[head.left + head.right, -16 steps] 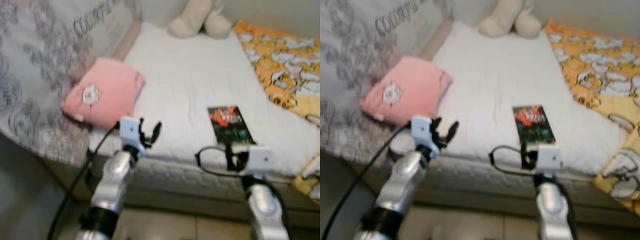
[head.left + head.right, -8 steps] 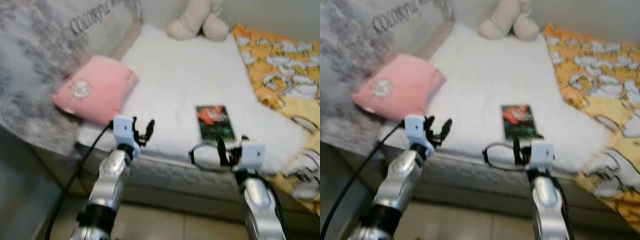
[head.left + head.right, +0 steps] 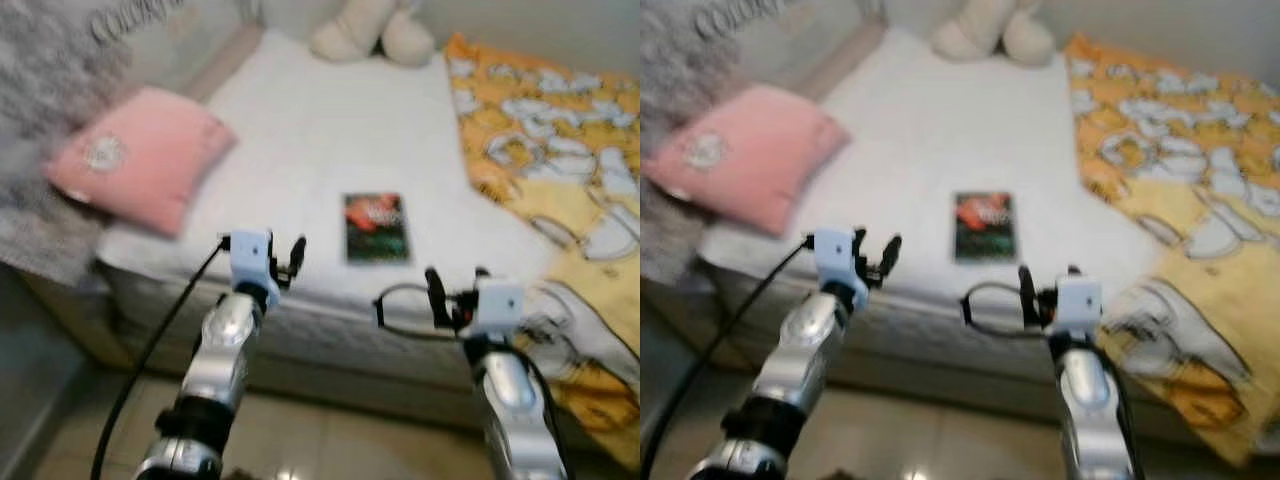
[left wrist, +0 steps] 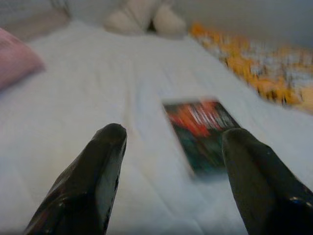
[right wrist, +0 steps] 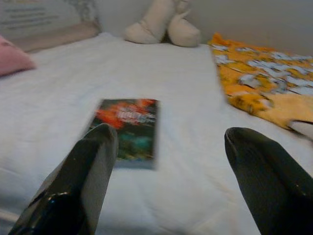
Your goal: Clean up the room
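- I stand at the edge of the bed (image 3: 330, 120), both arms raised toward it; the head views are blurred.
- The book (image 3: 376, 227) lies flat on the white mattress near the front edge, cover up, between my two hands and a little beyond them. Nothing touches it.
- My left hand (image 3: 288, 262) hovers at the bed's edge with its fingers (image 4: 93, 181) apart and empty; the book sits just ahead of it.
- My right hand (image 3: 452, 292) hovers at the edge too, its fingers (image 5: 83, 181) spread wide and empty, the book ahead of it.
- A pink pillow (image 3: 135, 155) lies on my left, a cream plush toy (image 3: 368, 32) at the far end, and an orange patterned blanket (image 3: 545, 170) on my right.
- I judge the book thin, light and stiff, though its cover may be slick.
- Lying flat on a soft mattress, it should let a finger press under its near short edge; I would pinch there, across its thickness.
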You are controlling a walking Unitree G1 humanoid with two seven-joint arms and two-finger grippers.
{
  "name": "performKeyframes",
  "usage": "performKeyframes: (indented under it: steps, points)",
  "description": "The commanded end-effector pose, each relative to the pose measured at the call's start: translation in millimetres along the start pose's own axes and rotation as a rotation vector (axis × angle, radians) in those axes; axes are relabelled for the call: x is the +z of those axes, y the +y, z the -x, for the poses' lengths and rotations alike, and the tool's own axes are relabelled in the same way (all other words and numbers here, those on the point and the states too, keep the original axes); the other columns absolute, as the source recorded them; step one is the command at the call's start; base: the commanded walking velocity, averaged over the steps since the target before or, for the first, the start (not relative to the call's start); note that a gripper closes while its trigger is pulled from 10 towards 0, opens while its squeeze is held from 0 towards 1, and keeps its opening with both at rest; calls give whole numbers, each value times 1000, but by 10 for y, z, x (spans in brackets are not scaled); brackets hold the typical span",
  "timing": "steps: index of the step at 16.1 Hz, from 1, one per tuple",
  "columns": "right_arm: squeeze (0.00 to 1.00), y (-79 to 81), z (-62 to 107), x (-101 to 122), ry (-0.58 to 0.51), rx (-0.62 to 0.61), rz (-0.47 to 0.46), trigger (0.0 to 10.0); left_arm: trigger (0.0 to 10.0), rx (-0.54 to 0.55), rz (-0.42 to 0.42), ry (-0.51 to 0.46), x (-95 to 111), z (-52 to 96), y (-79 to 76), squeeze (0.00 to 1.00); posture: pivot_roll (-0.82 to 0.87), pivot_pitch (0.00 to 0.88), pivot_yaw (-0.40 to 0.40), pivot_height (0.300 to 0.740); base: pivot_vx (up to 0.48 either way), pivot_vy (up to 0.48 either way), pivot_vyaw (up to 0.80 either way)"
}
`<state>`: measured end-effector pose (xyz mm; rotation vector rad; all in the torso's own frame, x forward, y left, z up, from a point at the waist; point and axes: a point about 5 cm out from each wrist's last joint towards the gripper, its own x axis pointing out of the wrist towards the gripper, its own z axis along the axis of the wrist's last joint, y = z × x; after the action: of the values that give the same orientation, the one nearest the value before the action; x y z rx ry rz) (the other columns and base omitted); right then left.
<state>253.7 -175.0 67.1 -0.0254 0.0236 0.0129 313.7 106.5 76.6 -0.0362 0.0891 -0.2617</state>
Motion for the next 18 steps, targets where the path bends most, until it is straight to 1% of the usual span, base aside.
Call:
performKeyframes:
  steps: [1, 2, 4, 5, 6, 8, 10, 11, 12, 18]
  points:
    - [0, -103, -1, -8, 8, -32, -6, 10000, 10000, -12, -43, -1, 48, -61, -81, 0, -4, 0, -44, 740, 0, 0, 0]
    - [0, -101, -17, 4, 3, -29, -8, 10000, 10000, -9, -38, -30, 93, -59, -60, 1000, -2, 0, -45, 740, 0, 0, 0]
    - [0, -100, -35, 19, -6, -27, -8, 10000, 10000, -4, -23, -31, 85, -45, -24, 1000, -4, 0, -42, 740, 0, 0, 0]
    - [0, -122, -36, 23, -8, -46, -16, 10000, 10000, 31, -19, -47, 113, -31, 29, 1000, 3, 0, -41, 740, 0, 0, 0]
    - [0, -139, -36, 14, -2, -54, -15, 10000, 10000, 69, -46, -84, 192, -31, 66, 1000, 6, 0, -43, 740, 0, 0, 0]
    - [0, -106, -61, 0, 1, -37, -10, 10000, 10000, 68, -66, -87, 218, -57, 57, 1000, 5, 0, -42, 740, 0, 0, 0]
    - [0, -99, -84, 32, -12, -36, -9, 10000, 10000, 71, -58, -69, 200, -87, 56, 1000, -2, 0, -39, 740, 0, 0, 0]
    - [0, -110, -86, 35, -14, -42, -10, 10000, 10000, 31, -27, -71, 211, -97, 26, 1000, -3, 0, -39, 740, 0, 0, 0]
    - [0, -122, -82, 35, -14, -46, -8, 10000, 10000, -5, -15, -84, 241, -101, -11, 0, -4, 0, -39, 740, 0, 0, 0]
    - [0, -106, -77, 47, -27, -46, -1, 10000, 10000, -19, 21, -88, 238, -118, -66, 0, -9, 0, -33, 740, 454, 0, 0]
